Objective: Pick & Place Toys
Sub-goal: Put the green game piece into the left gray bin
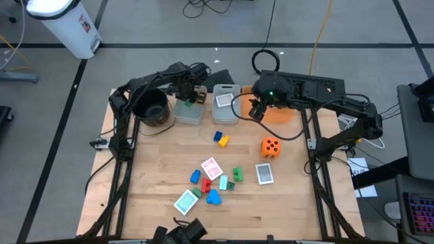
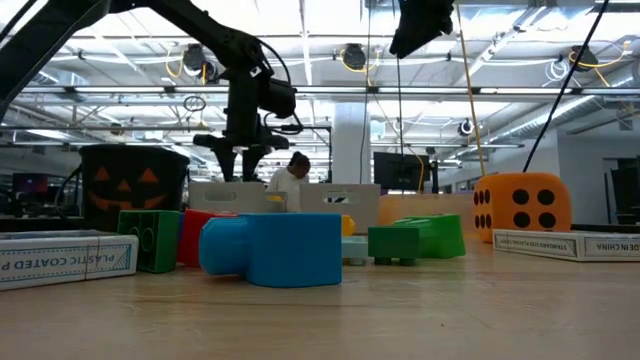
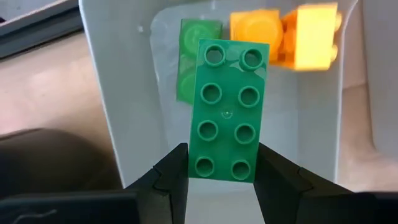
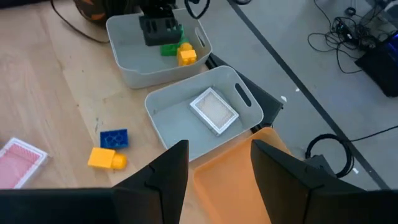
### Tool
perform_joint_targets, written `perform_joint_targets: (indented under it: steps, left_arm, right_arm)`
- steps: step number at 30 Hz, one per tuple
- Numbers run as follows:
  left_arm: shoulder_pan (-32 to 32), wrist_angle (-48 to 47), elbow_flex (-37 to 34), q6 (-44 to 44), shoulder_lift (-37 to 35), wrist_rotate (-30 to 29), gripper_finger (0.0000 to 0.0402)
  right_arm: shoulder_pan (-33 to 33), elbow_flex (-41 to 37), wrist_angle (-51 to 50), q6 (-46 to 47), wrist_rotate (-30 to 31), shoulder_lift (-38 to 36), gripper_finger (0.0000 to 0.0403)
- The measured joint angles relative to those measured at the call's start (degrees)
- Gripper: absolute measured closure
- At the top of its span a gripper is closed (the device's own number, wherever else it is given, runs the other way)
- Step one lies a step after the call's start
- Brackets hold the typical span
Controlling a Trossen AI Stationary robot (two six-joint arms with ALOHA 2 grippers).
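Observation:
My left gripper (image 1: 193, 95) is over the left clear bin (image 1: 188, 112) and is shut on a green eight-stud brick (image 3: 229, 106). In the bin below lie a green block (image 3: 186, 62) and yellow-orange blocks (image 3: 298, 37). My right gripper (image 1: 256, 112) is open and empty above the orange tray (image 4: 230, 186). On the table lie an orange die (image 1: 270, 147), blue and yellow blocks (image 1: 220, 139), several cards (image 1: 211, 167) and green, blue and red blocks (image 1: 237, 174). My left gripper pinches the green brick's two long sides (image 3: 202, 167) between its two fingers, at the end nearest the wrist. The fingers lie across the brick. The rest of the brick sticks out past the fingertips (image 3: 174, 168), studded face toward the wrist camera, over the bin (image 3: 124, 93).
A second clear bin (image 1: 226, 108) holding one card (image 4: 214, 111) stands between the left bin and the orange tray. A round black pot (image 1: 150, 108) stands left of the bins. The near half of the wooden table holds the loose toys.

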Motion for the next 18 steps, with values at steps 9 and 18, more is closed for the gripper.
perform_joint_targets:
  steps: [9,18]
  left_arm:
    - [2.9,3.7,0.0,-1.7,0.0,2.9,0.0261]
    - [4.5,2.9,-1.2,-0.3,0.0,2.9,0.0261]
  right_arm:
    - [0.1,0.0,0.5,3.0,0.0,0.0,0.0236]
    - [0.1,0.0,0.5,3.1,0.0,0.0,0.0236]
